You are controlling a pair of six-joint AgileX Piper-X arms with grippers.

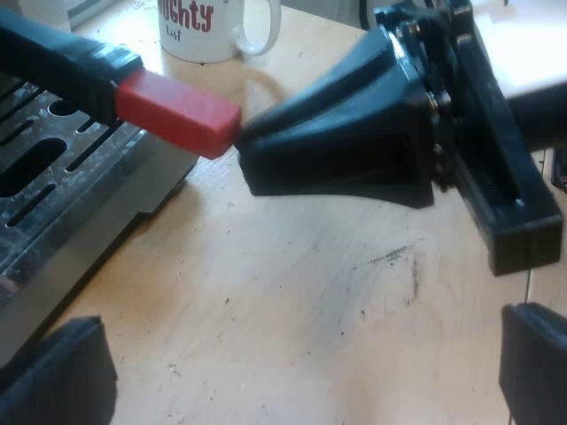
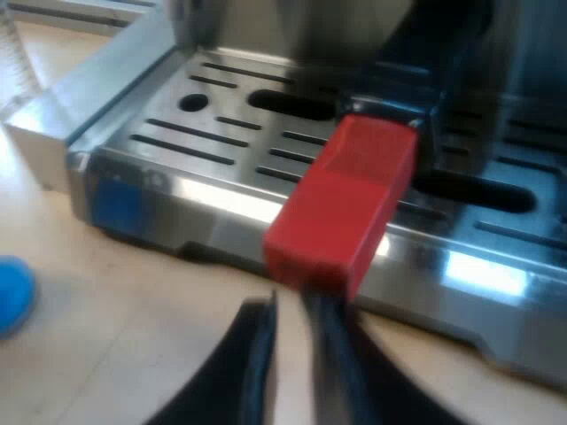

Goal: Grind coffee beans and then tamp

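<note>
**Right hand closed at the handle's red end; left hand spread over open bench**

The dark handle [image 1: 53,57] reaches out over the slotted drip tray [image 2: 204,133] of the espresso machine [image 2: 230,27]. Its red end [image 2: 345,204] juts past the tray's front edge, above the bench [image 1: 283,292]. The right hand [image 2: 292,305] sits right at the tip of that red end. Its fingers are drawn together with only a sliver between them, and nothing is held in them. In the left wrist view this hand appears as a black wedge whose nose touches the outer face of the red end.

The left hand [image 1: 301,341] is released, its two fingers [image 1: 62,372] wide apart. It hovers over a bare stretch of bench just beside the tray's edge, with open room between it and the right hand.

The left wrist view takes in a white mug [image 1: 208,31] with red lettering, standing on the bench beyond the handle and well apart from both hands. The right wrist view takes in a blue tamper [image 2: 11,297] on the bench near the tray's corner.
</note>
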